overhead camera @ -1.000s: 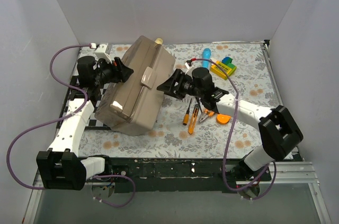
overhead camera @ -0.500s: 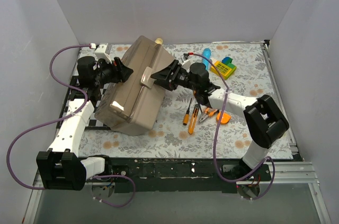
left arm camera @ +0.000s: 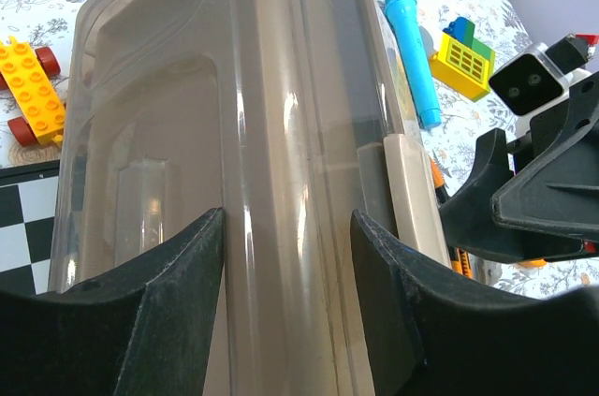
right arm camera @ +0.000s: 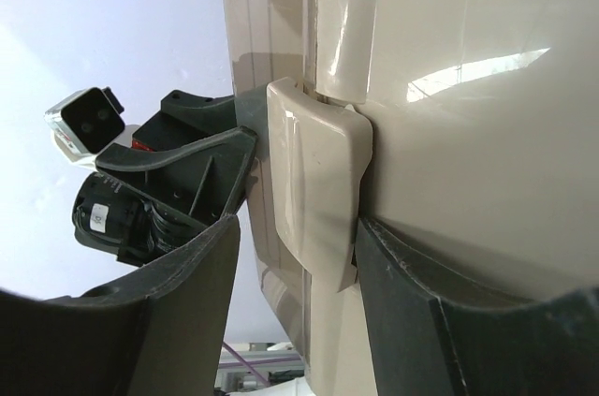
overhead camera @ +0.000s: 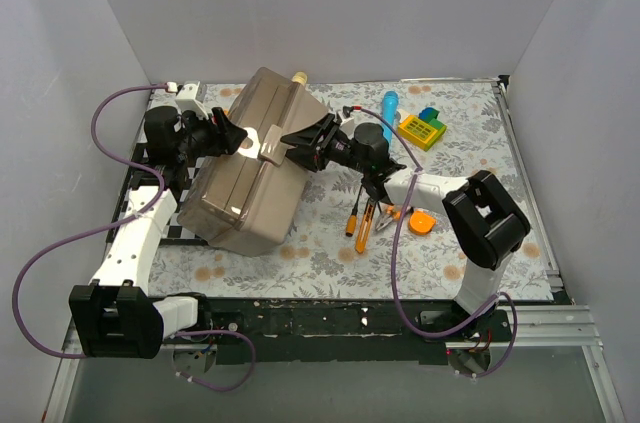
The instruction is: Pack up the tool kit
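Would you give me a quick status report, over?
Left gripper clamped on toolbox. Right gripper open, straddling its latch. Screwdrivers, pliers loose on table. Nothing blocking.

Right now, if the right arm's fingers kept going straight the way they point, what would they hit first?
The tan latch on the toolbox: in the right wrist view it sits directly ahead, between the right arm's fingers. How near is hard to judge.
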Motion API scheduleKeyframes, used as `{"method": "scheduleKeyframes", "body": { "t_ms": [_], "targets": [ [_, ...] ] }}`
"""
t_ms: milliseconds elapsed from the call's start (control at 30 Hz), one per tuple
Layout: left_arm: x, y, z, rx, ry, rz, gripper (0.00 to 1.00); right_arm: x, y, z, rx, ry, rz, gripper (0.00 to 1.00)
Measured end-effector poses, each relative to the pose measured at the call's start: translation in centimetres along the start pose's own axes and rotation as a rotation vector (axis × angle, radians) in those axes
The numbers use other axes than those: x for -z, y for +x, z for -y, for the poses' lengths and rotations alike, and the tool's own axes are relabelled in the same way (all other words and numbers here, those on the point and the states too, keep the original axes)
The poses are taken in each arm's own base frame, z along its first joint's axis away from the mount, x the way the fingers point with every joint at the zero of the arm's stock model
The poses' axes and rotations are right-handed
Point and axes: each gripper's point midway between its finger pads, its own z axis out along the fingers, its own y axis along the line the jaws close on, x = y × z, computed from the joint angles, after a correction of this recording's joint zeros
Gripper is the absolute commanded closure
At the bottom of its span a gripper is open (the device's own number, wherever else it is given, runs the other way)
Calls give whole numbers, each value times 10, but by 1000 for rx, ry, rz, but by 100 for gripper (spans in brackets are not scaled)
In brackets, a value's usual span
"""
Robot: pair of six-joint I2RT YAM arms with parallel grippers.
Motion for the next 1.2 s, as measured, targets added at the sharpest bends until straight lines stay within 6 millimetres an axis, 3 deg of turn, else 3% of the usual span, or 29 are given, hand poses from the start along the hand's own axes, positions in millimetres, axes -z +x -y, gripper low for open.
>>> {"method": "scheduleKeyframes", "body": {
  "t_ms": [1200],
  "targets": [
    [-3,0,0,1,9,-6,68,6,-2,-1,-43,-150,73,43]
  ]
}}
